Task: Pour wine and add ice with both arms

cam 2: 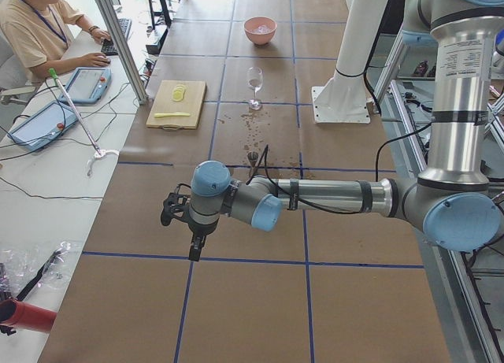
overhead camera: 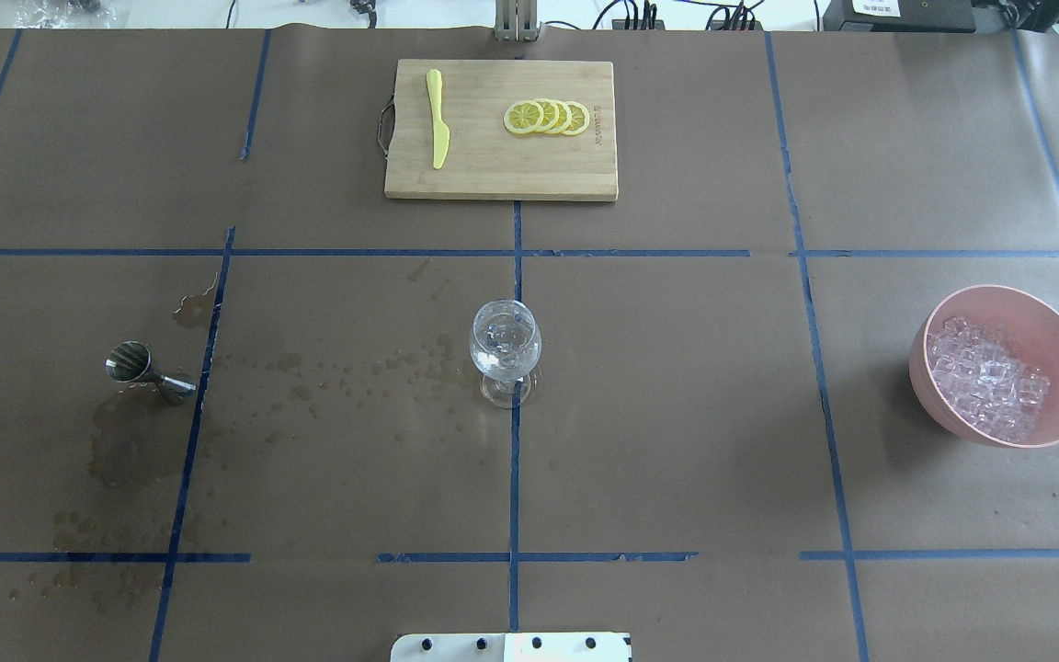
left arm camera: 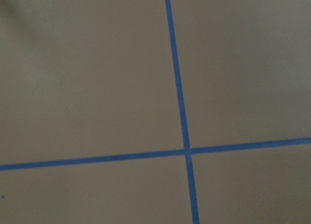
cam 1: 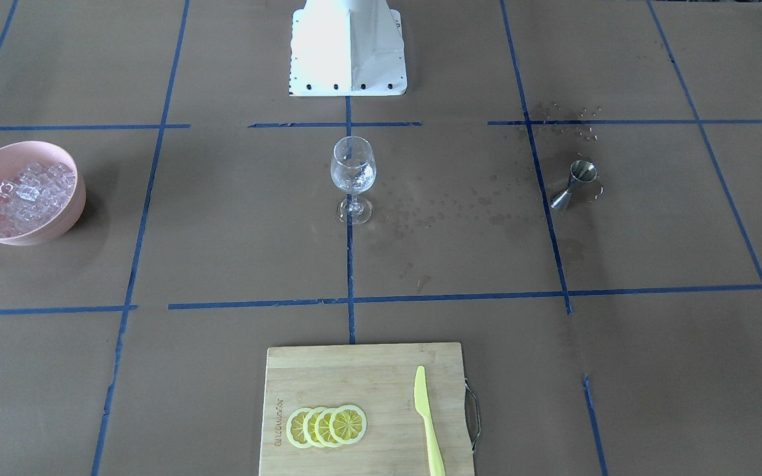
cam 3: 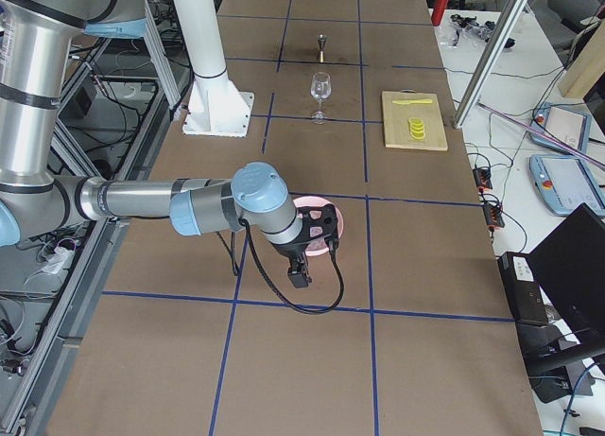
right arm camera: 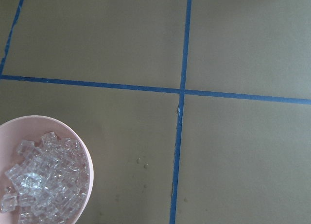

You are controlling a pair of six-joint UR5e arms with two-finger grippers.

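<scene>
Claws: my left gripper (cam 2: 178, 212) hangs over bare paper and my right gripper (cam 3: 317, 233) hovers by the pink bowl (overhead camera: 943, 317); I cannot tell whether either is wide or narrow.
Ice: the ice (overhead camera: 989, 382) is heaped in that bowl, well apart from the wine glass (overhead camera: 505, 345).
Risk: the small, slick cubes could squirt from my pinch.
Risk: a cube dropped too hard might topple the stemmed glass.

Soft, even daylight. The white metal pedestal base (cam 1: 348, 46) glares, overexposed, at the front-facing view's twelve o'clock. The pink round bowl (cam 1: 57, 228) throws a faint shadow toward four o'clock. The left wrist view is dim and blurred.
</scene>
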